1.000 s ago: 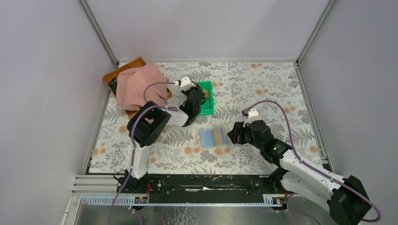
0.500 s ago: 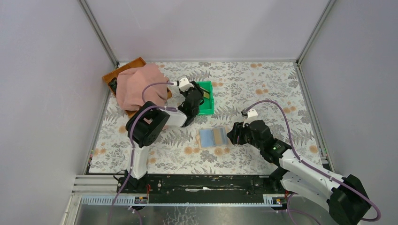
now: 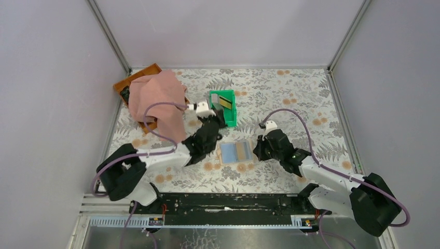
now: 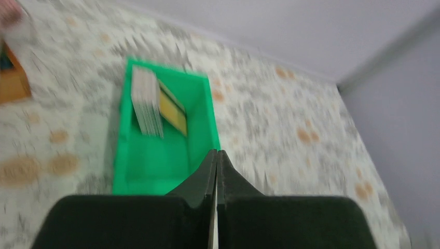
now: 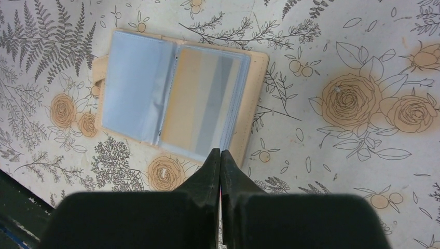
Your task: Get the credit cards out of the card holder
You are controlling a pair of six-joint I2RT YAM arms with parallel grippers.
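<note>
The flowered worktop carries, nearest the arms, the open card holder with at least one striped card in its right sleeve, so the job looks partly done; the right hand is closed and empty at its edge. Further back the left hand, closed on nothing, faces the green bin where two credit cards lean; this view is blurred, and cloudy sleeves may hide more cards.
</note>
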